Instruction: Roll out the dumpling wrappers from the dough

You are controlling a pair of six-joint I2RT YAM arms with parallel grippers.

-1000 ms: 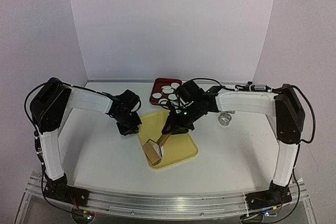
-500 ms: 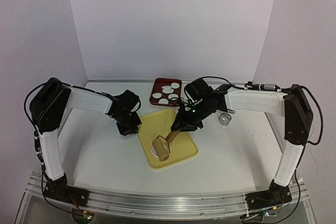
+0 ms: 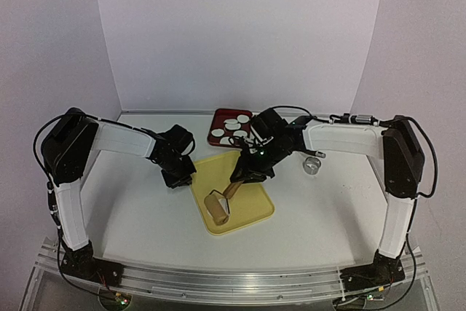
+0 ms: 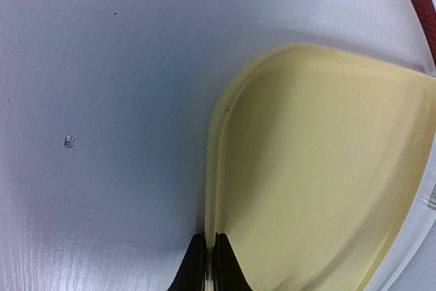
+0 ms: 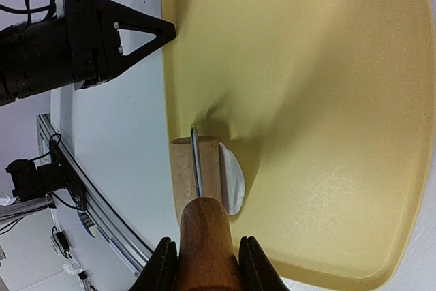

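The dough (image 5: 234,180) is a flattened white patch on the yellow board (image 3: 251,202), partly hidden under a wooden roller (image 3: 217,205). My right gripper (image 3: 246,171) is shut on the roller's brown handle (image 5: 203,236), and the roller drum (image 5: 197,168) rests on the board near its front left edge. My left gripper (image 3: 182,175) is shut on the board's left rim (image 4: 210,223), its fingers (image 4: 194,267) pinching either side. Several round white dumpling wrappers (image 3: 231,123) lie in a red tray (image 3: 216,118) behind the board.
A small metal ring cutter (image 3: 313,165) stands on the white table to the right of the board. The red tray sits close behind my right wrist. The rail along the table's near edge (image 5: 82,189) shows in the right wrist view.
The roller moved right and away across the board, then came back a little toward the front left. My left gripper has stayed on the board's rim.
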